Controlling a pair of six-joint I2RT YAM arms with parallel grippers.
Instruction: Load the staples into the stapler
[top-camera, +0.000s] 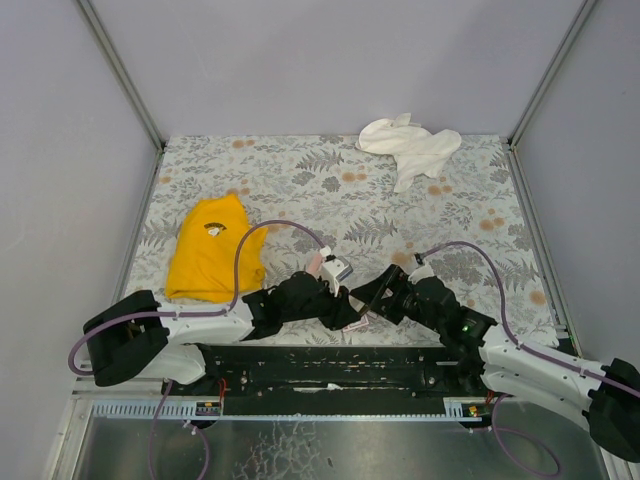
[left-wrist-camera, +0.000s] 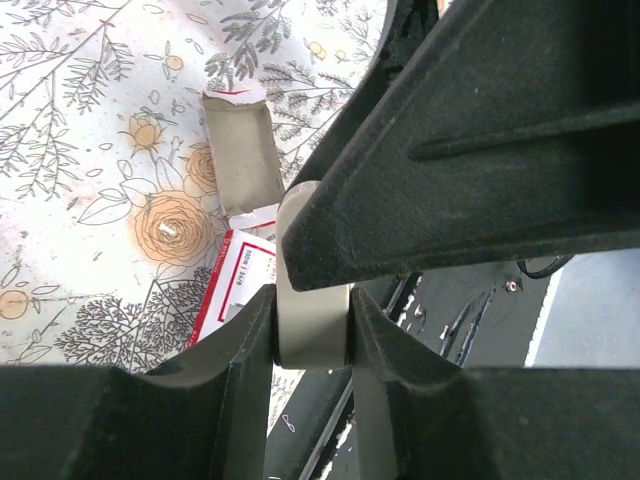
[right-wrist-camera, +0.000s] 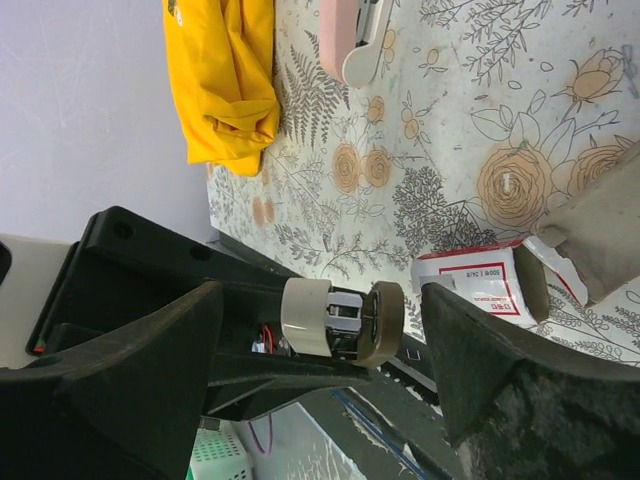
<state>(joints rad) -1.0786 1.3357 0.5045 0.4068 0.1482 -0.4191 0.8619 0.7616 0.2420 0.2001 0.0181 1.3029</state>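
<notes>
My left gripper is shut on a pale beige block, held over the table's near edge. My right gripper is open, with its fingers on either side of that block, apart from it; the block shows a silvery metal middle and a brown end. The pink stapler lies on the table beyond. The white staples box with its red print lies under the grippers. Its grey-brown tray lies beside it and looks empty. No staple strips show. Both grippers meet in the top view.
A yellow cloth lies at the left of the floral table. A white cloth lies at the far right. The black base rail runs along the near edge. Grey walls stand on three sides.
</notes>
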